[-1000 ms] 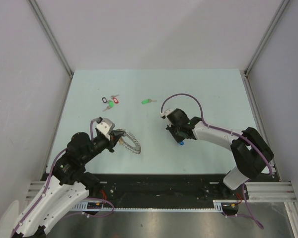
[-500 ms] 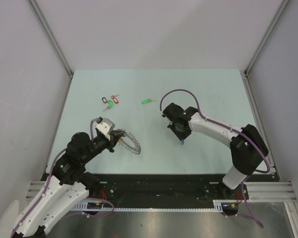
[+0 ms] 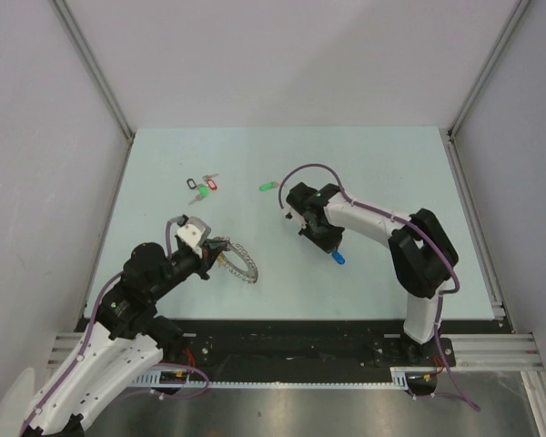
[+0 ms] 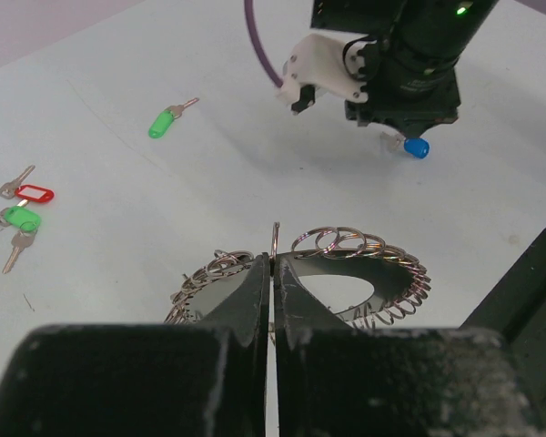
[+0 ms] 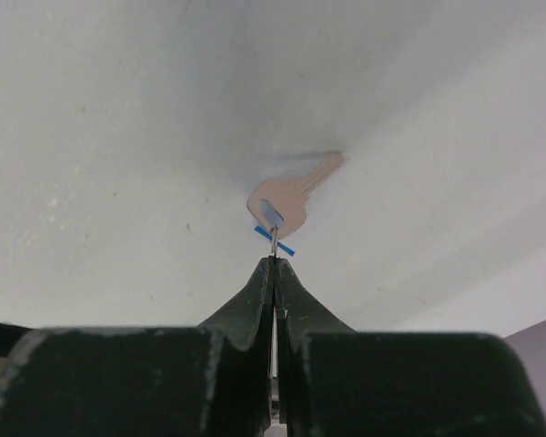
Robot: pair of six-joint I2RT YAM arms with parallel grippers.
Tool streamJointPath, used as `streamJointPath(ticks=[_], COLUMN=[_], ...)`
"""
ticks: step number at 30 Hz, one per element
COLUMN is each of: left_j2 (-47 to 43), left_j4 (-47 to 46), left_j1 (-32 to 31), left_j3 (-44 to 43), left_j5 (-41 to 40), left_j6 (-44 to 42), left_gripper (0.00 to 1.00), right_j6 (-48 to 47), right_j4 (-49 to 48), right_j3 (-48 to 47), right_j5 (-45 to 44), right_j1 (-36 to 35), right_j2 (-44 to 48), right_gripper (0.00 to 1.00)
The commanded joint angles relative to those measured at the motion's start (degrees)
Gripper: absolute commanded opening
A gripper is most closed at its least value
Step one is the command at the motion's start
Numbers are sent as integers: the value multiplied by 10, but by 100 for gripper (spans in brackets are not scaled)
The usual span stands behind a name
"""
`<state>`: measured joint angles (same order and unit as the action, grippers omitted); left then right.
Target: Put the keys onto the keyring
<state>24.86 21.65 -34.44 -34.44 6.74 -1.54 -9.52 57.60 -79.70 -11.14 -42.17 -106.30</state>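
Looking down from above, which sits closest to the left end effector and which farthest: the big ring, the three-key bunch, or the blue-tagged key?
1. keyring: clamped in the left end effector itself.
2. bunch of three keys: farther back on the table, left side.
3. blue-tagged key: well across to the right.

one blue-tagged key (image 3: 338,258), one green-tagged key (image 3: 269,187), one bunch (image 3: 203,187), one keyring (image 4: 355,242).

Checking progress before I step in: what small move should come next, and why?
Probably open the right gripper and take a fresh grip on the key. It is shut on the blue-tagged key, the left gripper pinches the keyring, and the two are clearly apart.
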Motion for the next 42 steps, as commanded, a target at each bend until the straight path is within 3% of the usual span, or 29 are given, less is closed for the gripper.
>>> streamJointPath(ticks=[1,7,11,18,28,42], left_j2=[-2,-2,-1,-2,2,11], left_j4=[-28,-27,-27,-27,-26,-23], left_j1=[2,2,2,2,2,2], left_j3=[-5,-5,-5,-5,-6,-8], left_j5=[8,8,8,8,10,7], left_j6=[-7,-7,-7,-7,-7,-7], left_gripper=[0,1,0,1,0,1], right_j6=[-52,-75,-80,-43,-55,-134], right_j4=[-5,-1,-24,-108,-342,-446], right_j3=[-66,-143,-166,-94,179,223], right_j5=[12,20,15,14,33,66], right_j1=[-5,-12,-15,-11,-6,-13], right_j2=[-69,-123,-141,-64,136,102], right_gripper=[0,6,18,30,31,25])
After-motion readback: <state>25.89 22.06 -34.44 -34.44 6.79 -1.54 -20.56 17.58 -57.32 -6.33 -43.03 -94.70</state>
